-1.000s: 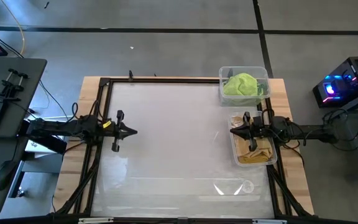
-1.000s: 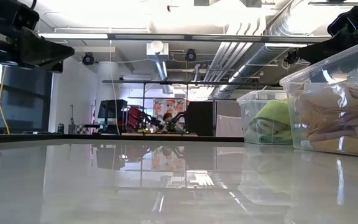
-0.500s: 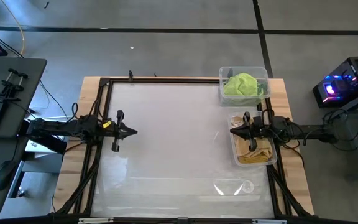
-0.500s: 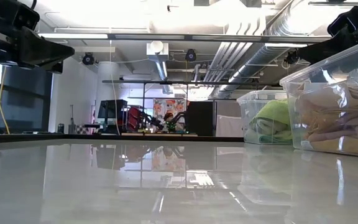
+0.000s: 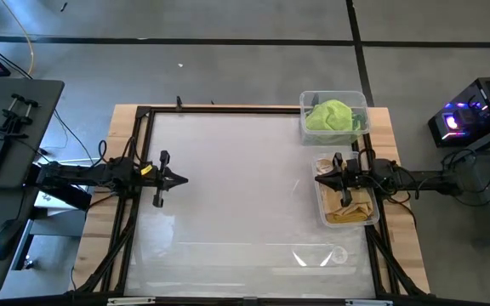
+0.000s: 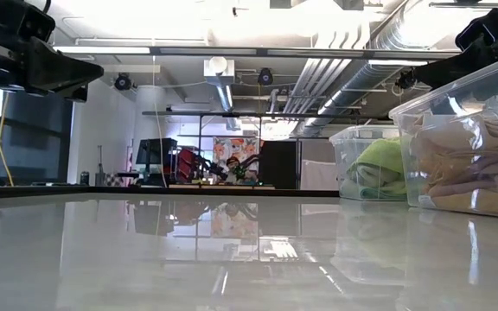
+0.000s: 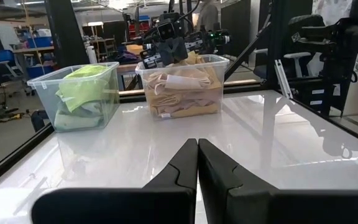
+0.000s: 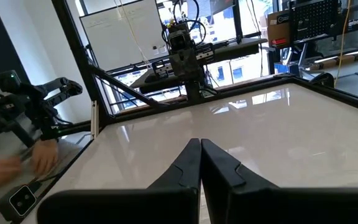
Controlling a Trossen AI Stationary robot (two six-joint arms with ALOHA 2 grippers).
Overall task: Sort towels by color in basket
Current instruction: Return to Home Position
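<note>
Green towels [image 5: 330, 116] lay bunched in the far clear bin [image 5: 303, 100], the tan and yellow ones [image 5: 353, 211] in the nearer bin [image 5: 373, 219] just beside it. My right pincer [image 5: 317, 179] hung clenched and empty over that nearer bin's inner edge. My left pincer [image 5: 184, 179], likewise clenched, waited across the white table [image 5: 236, 204].

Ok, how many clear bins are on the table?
2. One bin, holding green towels, sits at the table's far right corner; the other bin, holding yellowish towels, is beside it, nearer, below the right pincer. None seems hidden.
</note>
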